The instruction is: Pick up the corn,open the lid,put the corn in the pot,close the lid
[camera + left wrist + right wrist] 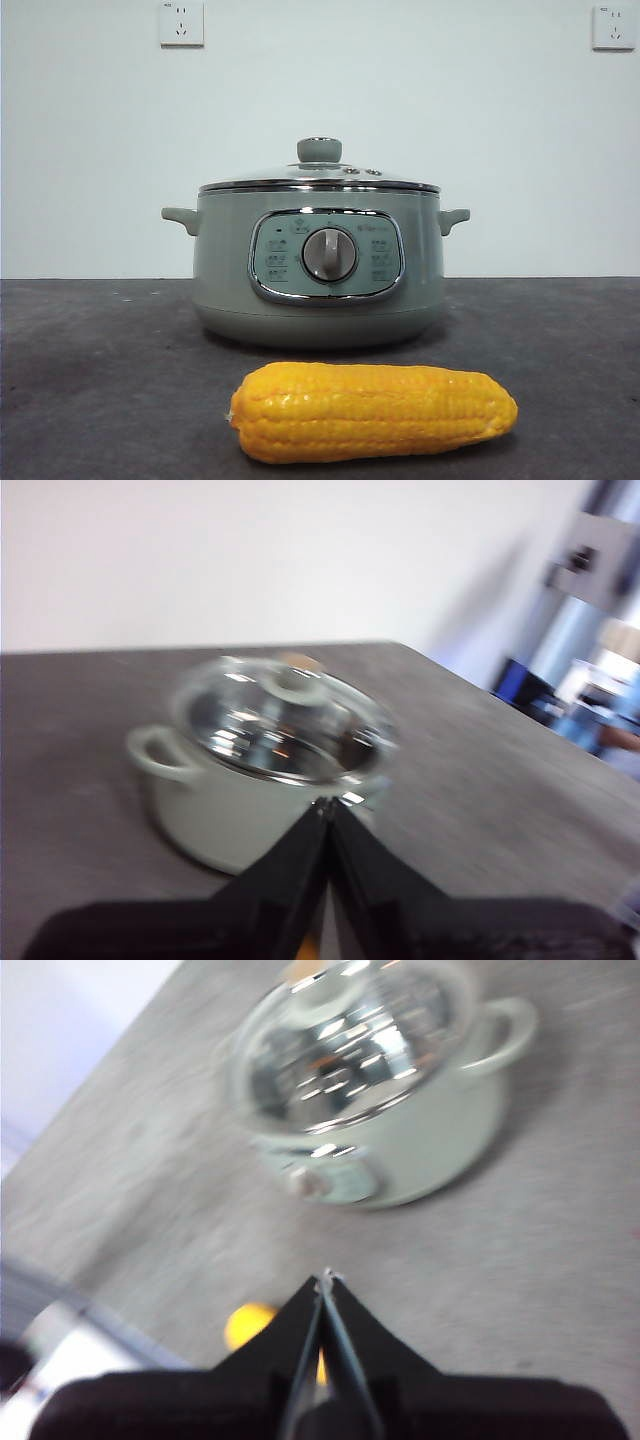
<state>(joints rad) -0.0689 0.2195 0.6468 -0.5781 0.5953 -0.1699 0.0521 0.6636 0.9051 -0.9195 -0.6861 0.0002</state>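
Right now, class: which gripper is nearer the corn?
Right, judging by the wrist views. The right gripper hangs shut with the corn just beneath it. The left gripper, also shut, faces the pot; no corn shows there.

Dark grey table (90, 380), bearing the pot (318, 290) and, nearer, the corn (372, 411).

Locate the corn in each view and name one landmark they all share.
Front view: the corn lies on the table, in front of the pot.
Left wrist view: hidden, at most an orange sliver between the jaws.
Right wrist view: one yellow end shows beside the shut right gripper.
Shared landmark: the pot with its lid on.
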